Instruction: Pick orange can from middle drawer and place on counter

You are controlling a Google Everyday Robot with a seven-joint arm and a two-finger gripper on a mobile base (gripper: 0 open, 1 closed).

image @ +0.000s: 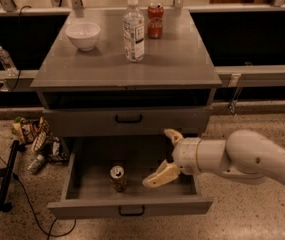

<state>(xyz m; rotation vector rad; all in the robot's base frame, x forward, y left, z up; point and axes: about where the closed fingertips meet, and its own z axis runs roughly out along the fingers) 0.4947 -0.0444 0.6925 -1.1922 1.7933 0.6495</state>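
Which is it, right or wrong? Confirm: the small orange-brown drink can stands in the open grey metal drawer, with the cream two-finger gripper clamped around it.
Wrong. In the camera view the cream gripper hangs open beside the orange-brown drink can, not touching it. The can does stand in the open grey drawer.

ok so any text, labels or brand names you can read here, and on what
On the clear bottle: label print too blurred to read.
On the red can: markings unreadable.
On the orange can in the middle drawer: nothing legible.
On the gripper, fingers open over the drawer's right side: no text.
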